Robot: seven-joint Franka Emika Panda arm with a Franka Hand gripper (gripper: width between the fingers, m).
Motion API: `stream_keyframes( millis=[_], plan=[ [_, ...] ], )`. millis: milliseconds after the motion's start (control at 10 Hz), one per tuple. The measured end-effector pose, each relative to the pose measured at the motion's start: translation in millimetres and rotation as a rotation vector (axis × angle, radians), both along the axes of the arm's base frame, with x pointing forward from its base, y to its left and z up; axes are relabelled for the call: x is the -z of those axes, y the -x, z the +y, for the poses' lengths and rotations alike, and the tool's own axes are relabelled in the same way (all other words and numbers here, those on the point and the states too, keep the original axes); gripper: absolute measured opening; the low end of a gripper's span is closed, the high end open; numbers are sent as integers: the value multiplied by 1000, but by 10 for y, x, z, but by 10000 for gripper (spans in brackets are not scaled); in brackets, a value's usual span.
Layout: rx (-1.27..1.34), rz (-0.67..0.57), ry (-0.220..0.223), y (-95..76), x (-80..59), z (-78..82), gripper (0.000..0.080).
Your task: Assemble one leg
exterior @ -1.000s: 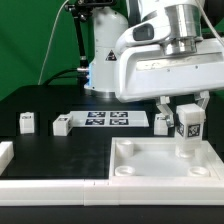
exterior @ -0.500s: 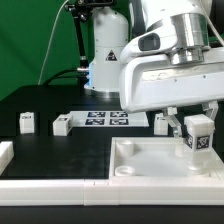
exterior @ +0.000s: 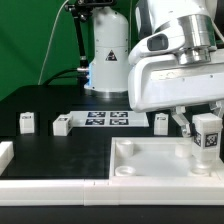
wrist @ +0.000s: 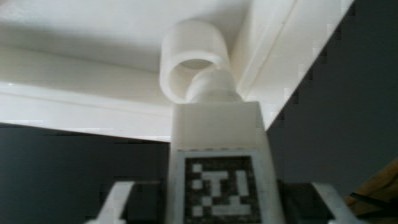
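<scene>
My gripper [exterior: 205, 122] is shut on a leg [exterior: 207, 134], a white post with a black-and-white tag. It holds the leg upright over the near right corner of the white tabletop [exterior: 150, 163], with the lower end at or just above the surface; contact cannot be told. In the wrist view the leg [wrist: 221, 140] stands between the two fingers [wrist: 121, 200] of the gripper [wrist: 221, 205]. Its far end points at a rounded white corner socket [wrist: 192, 68] by the tabletop's raised rim [wrist: 294, 50].
Three more legs stand on the black table: two at the exterior view's left [exterior: 27, 122] [exterior: 63, 125] and one beside the gripper [exterior: 161, 122]. The marker board [exterior: 105, 120] lies behind them. White rails lie along the front [exterior: 50, 186] and at the left edge [exterior: 5, 152].
My gripper has carried the leg toward the exterior view's right and slightly lower, from over the tabletop's middle right to its right corner. The other parts have not moved.
</scene>
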State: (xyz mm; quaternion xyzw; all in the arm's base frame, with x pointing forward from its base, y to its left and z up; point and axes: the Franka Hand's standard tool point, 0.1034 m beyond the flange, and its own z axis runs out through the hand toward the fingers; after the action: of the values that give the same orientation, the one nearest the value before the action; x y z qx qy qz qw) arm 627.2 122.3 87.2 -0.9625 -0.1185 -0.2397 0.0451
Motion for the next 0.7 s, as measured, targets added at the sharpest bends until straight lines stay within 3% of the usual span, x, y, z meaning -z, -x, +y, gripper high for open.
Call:
stream_keyframes(
  millis=[700],
  plan=[
    [4,-33,5,-11,4,-48,291]
  ],
)
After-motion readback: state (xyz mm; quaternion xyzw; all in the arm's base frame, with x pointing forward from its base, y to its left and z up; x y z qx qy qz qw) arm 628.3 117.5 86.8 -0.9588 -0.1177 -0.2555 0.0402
